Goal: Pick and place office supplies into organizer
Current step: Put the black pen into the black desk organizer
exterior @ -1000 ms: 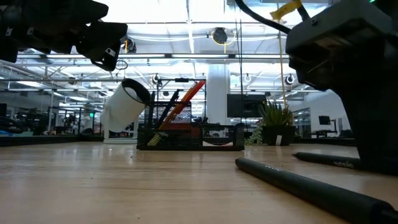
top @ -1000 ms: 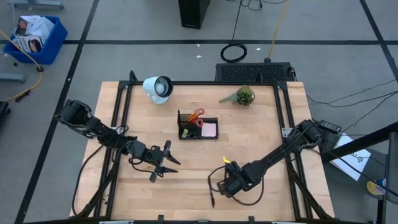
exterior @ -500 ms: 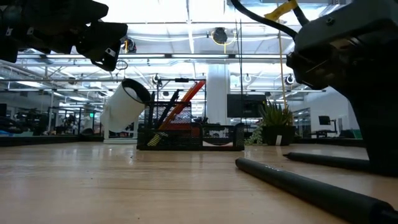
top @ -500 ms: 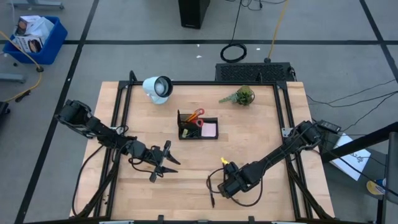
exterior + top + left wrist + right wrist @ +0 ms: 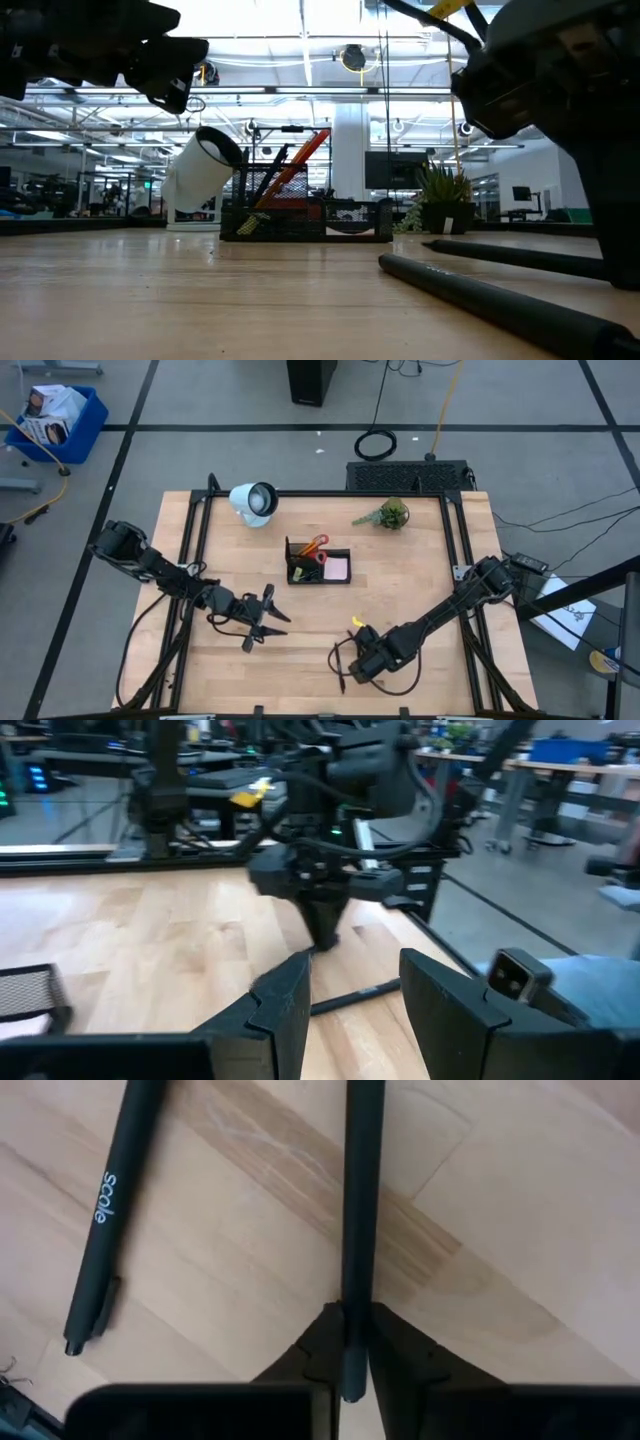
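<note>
1. Right hand (image 5: 352, 671) is low over the near part of the pale wooden worktop (image 5: 420, 590), its two dark fingers (image 5: 395, 1355) pinched on a slim black pen (image 5: 358, 1200). In the right wrist view the pen's barrel runs straight out from between the fingertips, so the grip sits near one end, probably to let the long body swing clear when it is carried.
2. A second black pen printed with white lettering (image 5: 108, 1215) lies loose on the wood just beside the held one, untouched.
3. Left hand (image 5: 262, 622) hovers above the worktop's left half, fingers apart and grasping nothing; it looks parked out of the working arm's way.
4. At the middle of the worktop stands the small black compartmented organizer (image 5: 318, 564), well apart from both hands. Red-handled scissors (image 5: 315, 546) stand in its taller section and a pink sticky-note pad (image 5: 337, 568) lies in a low compartment.
5. My judgement: the pick is just secured, and lifting toward the organizer is the likely next step.
</note>
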